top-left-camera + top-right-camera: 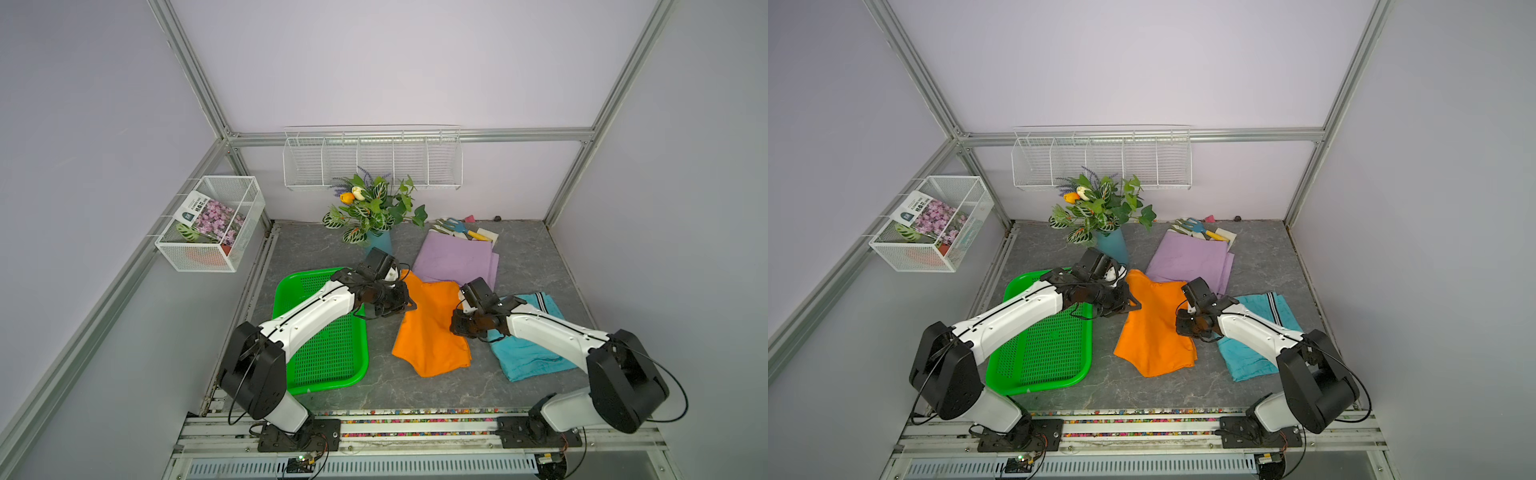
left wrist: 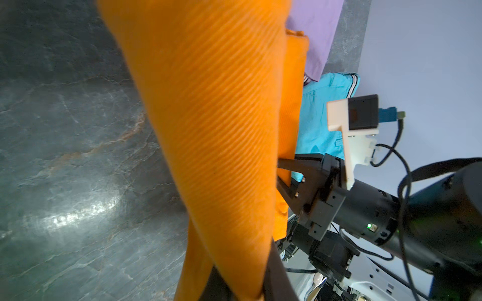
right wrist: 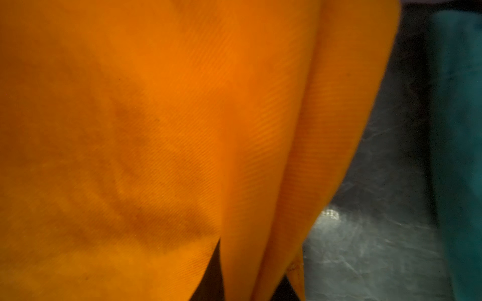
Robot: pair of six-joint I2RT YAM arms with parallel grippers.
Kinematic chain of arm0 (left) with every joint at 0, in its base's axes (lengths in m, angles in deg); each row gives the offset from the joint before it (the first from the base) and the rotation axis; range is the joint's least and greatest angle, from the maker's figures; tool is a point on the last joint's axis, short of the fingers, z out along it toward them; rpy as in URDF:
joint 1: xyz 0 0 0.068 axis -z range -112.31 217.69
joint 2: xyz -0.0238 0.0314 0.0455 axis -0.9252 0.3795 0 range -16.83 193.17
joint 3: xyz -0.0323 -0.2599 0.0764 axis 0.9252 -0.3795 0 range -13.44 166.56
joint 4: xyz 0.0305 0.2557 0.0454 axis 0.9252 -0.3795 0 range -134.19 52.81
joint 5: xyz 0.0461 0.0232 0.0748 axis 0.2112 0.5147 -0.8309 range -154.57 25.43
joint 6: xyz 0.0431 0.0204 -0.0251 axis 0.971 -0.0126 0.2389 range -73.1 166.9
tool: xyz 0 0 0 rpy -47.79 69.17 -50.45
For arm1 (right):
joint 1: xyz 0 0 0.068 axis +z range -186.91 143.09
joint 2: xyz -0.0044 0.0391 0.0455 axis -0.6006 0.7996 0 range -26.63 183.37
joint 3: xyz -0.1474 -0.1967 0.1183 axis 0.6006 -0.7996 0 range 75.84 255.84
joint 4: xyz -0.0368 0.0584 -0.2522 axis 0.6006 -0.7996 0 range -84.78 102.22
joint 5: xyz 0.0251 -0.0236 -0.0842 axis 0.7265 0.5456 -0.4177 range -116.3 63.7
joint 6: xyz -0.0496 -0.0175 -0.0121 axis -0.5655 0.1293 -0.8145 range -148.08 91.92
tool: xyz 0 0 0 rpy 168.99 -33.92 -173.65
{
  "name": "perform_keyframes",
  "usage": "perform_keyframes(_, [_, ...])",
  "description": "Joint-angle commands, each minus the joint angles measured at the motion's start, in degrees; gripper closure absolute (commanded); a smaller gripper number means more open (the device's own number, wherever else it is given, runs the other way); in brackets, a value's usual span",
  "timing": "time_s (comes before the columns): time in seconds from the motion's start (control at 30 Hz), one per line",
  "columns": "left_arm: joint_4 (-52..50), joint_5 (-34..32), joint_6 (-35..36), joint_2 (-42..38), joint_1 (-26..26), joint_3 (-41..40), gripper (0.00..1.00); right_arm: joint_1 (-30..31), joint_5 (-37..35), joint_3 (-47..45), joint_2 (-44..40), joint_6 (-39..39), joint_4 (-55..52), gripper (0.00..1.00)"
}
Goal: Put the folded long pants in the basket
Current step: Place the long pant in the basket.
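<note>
We see the left arm [image 1: 309, 309] at lower left and the right arm [image 1: 552, 332] at lower right: white shells dotted with small screws, bulky black joints, thin black cables looping outside. The left gripper [image 1: 407, 306] and right gripper [image 1: 457, 328] are black.

Orange pants [image 1: 428, 332] lie between green basket [image 1: 328, 361] and teal pants [image 1: 528, 357], lilac pants [image 1: 453, 257] behind.

basket [image 1: 328, 357] lies left of middle pants [image 1: 428, 332]; another pair [image 1: 528, 357] right, third pair [image 1: 453, 257] behind (near plant [image 1: 374, 208]).
</note>
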Motion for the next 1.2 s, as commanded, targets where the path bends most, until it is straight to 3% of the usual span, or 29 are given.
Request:
perform_keyframes(0.0, [2.13,3.85,1.22,-5.07,-1.55,2.10,1.00,1.71,0.25,3.54,1.21,0.05,2.25,1.00])
perform_keyframes(0.43, [0.34,9.43,0.56,-12.69,-8.22,-0.77,1.00,5.49,-0.05,10.63,3.84,0.75,3.54,1.00])
perform_keyframes(0.87, [-5.32,11.38,3.09,-21.40,-19.72,-2.36,1.00,11.77,1.36,22.90,14.21,0.60,4.08,1.00])
perform_keyframes(1.17, [-8.55,14.57,6.48,-24.56,-31.10,-2.82,1.00,13.80,0.83,25.69,14.25,-0.13,4.66,1.00])
